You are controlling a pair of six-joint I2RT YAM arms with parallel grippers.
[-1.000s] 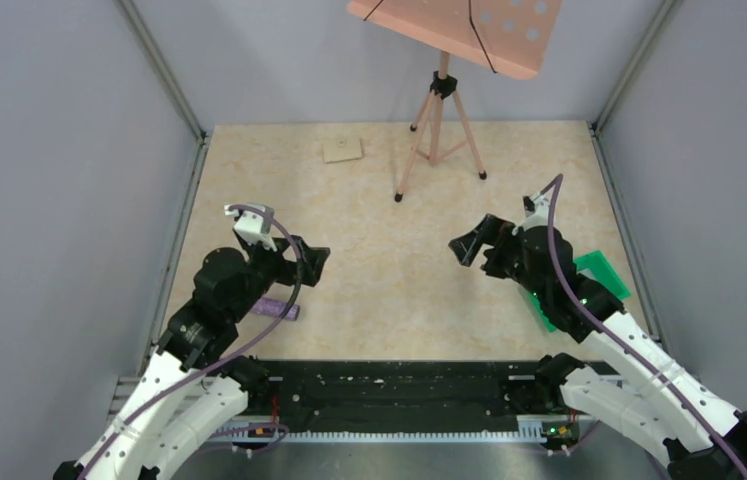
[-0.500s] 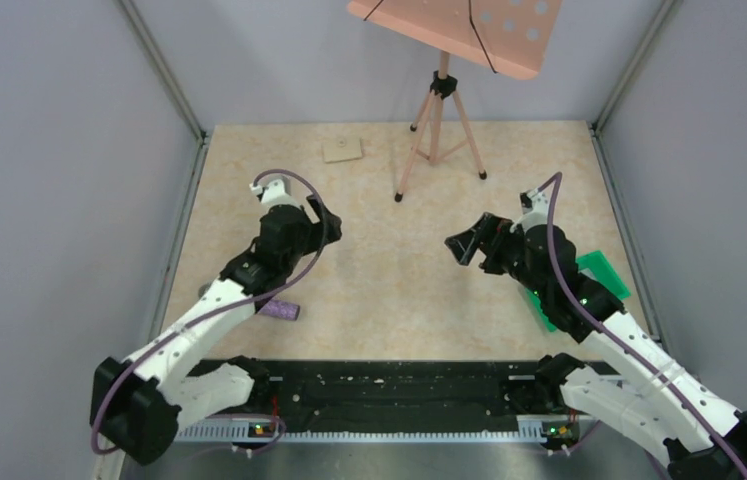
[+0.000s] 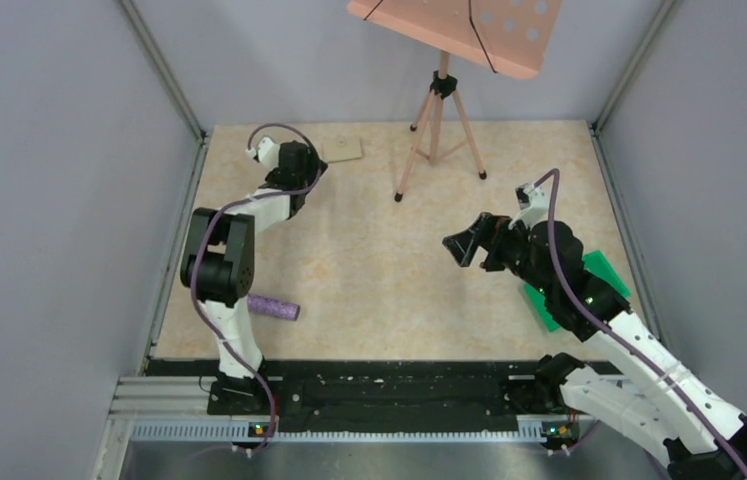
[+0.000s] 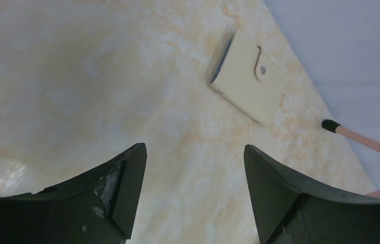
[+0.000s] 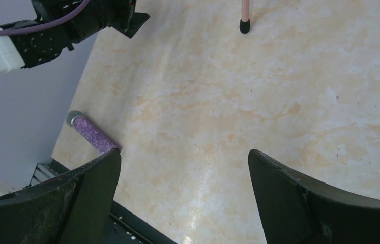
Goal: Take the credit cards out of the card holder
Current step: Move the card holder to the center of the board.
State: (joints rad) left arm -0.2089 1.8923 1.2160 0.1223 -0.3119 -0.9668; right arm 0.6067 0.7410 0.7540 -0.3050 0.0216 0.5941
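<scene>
Far left of the table [image 3: 389, 280], and there is the card holder [image 3: 345, 149], lying flat close to the back wall. From above it is a small beige rectangle. The left wrist view shows it much better [image 4: 246, 84]: a closed, cream-beige wallet, smooth on its outer face. A narrow strap folds over one edge and ends in a rounded tab with a small dot of a snap. Along its left edge a thin grey-blue line of stacked layers peeks out. Folded shut as it is, the inside is hidden.

The left arm is stretched out long toward that far corner, and the left gripper [image 3: 315, 163] sits just beside the holder. Through its own camera the left gripper [image 4: 194, 150] has its jaws apart, bare marble-patterned tabletop between the two dark fingers. The holder lies ahead of them and a little to the right, not touching either one.

Over on the right, the right gripper [image 3: 467, 245] hangs above the middle of the table, well apart from the holder. Its jaws are spread wide, with nothing between them in the right wrist view [image 5: 184, 155].

A purple microphone [image 3: 272, 307] lies on the near left of the table. A green tray [image 3: 601, 268] shows under the right arm. A pink music stand [image 3: 439, 100] is planted on its tripod at the far middle, one black-tipped foot [image 4: 329, 123] near the holder.
</scene>
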